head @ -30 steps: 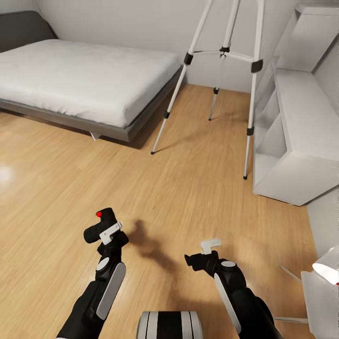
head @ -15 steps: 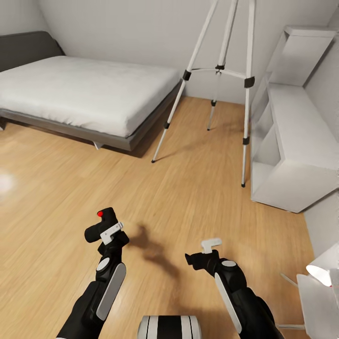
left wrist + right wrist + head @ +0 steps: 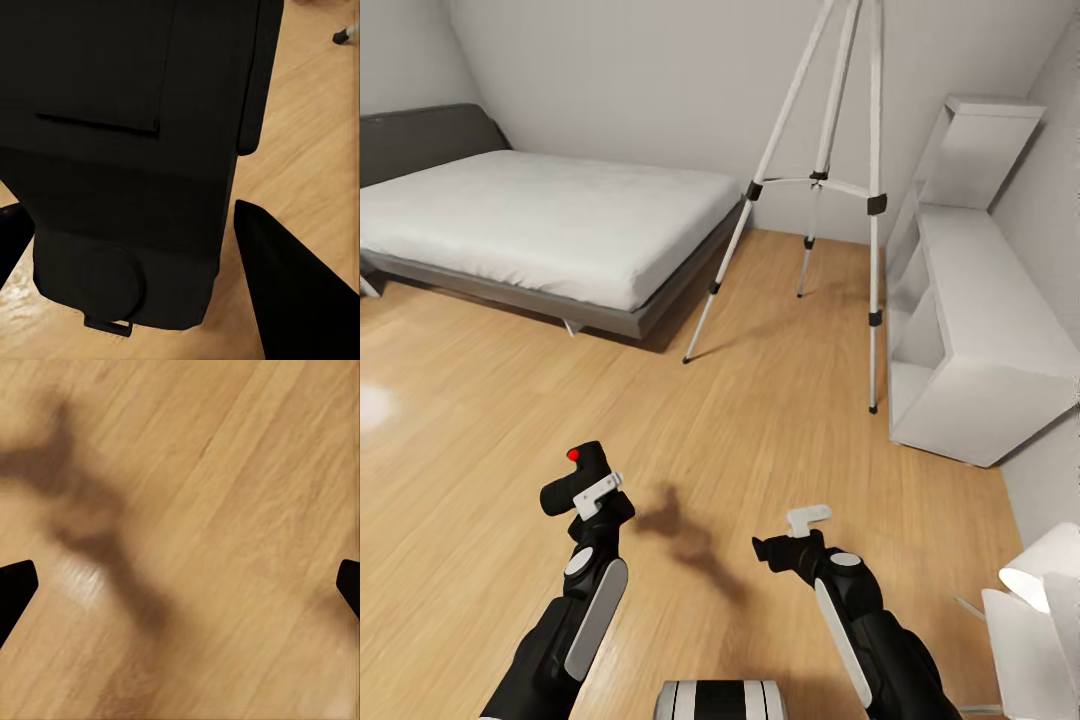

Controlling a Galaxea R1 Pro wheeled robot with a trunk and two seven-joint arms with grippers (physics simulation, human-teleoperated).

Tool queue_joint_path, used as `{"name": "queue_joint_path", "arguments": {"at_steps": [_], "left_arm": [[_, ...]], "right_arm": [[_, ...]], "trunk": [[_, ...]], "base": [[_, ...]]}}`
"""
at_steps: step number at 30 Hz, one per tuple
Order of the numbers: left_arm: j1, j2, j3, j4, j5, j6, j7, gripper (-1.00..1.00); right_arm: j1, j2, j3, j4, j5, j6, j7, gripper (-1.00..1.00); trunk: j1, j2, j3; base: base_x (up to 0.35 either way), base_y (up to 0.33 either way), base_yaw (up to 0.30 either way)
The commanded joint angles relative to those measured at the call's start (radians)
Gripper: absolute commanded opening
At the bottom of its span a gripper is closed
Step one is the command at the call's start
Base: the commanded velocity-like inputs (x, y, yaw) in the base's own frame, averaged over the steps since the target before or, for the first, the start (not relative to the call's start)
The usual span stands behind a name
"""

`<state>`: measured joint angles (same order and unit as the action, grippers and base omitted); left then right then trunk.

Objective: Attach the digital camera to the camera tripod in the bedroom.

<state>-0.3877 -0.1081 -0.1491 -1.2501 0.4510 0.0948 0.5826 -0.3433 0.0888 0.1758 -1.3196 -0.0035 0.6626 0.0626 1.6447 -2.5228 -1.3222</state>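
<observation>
Nearest, low in the head view: left gripper [image 3: 582,490] raised over the wood floor [image 3: 480,400], clamped on the camera [image 3: 578,473], small and black, red dot on top. In the left wrist view, camera [image 3: 127,150] pressed close between the two dark fingers [image 3: 292,292], floor beyond. Right gripper [image 3: 785,540] alongside at like height, holding nothing; in the right wrist view, fingertips [image 3: 15,589] at either edge, spread wide, bare floor [image 3: 210,510] between, crossed by a blurred shadow. Both grippers well apart from each other, with a dark shadow on the boards between them.

At the near right edge, a white lamp [image 3: 1040,570], lit.

Farther on, open floor. Then the tripod [image 3: 830,180], standing upright on three silver-white legs with black joints and feet, centre braces meeting mid-height; its head cut off by the top of the view. Tripod well apart from the camera, ahead and to the right of it. Just beside the tripod's right leg, a white shelf unit [image 3: 970,330] against the right wall. To the tripod's left, a grey bed [image 3: 530,215] with white mattress and dark headboard, one tripod leg near its corner. Behind all, white walls, the left one sloped.
</observation>
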Motion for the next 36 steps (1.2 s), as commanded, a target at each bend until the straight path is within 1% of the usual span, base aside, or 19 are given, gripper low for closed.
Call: {"name": "queue_joint_path", "arguments": {"at_steps": [1, 7, 15, 36], "left_arm": [[0.0, 0.0, -0.001, -0.002, 0.002, 0.006, 0.005, -1.0], [0.0, 0.0, -0.001, 0.0, 0.003, 0.007, 0.005, -1.0], [0.0, -0.001, -0.001, 0.006, 0.003, 0.008, 0.006, -1.0], [0.0, -0.001, -0.001, 0.006, 0.003, 0.009, 0.006, -1.0]], "right_arm": [[0.0, 0.0, -0.001, -0.001, 0.0, 0.005, 0.003, 1.0], [0.0, -0.005, 0.005, -0.001, 0.001, 0.003, 0.007, 1.0], [0.0, -0.003, 0.004, -0.002, 0.01, 0.003, 0.006, 1.0], [0.0, -0.007, 0.012, -0.003, -0.001, 0.014, 0.015, 1.0]], "trunk": [[-0.001, 0.0, 0.003], [-0.003, 0.001, 0.026], [-0.007, 0.003, 0.057], [-0.016, 0.008, 0.139]], "base": [[0.0, 0.0, 0.0], [0.0, 0.0, 0.0], [0.0, 0.0, 0.0], [0.0, 0.0, 0.0]]}}
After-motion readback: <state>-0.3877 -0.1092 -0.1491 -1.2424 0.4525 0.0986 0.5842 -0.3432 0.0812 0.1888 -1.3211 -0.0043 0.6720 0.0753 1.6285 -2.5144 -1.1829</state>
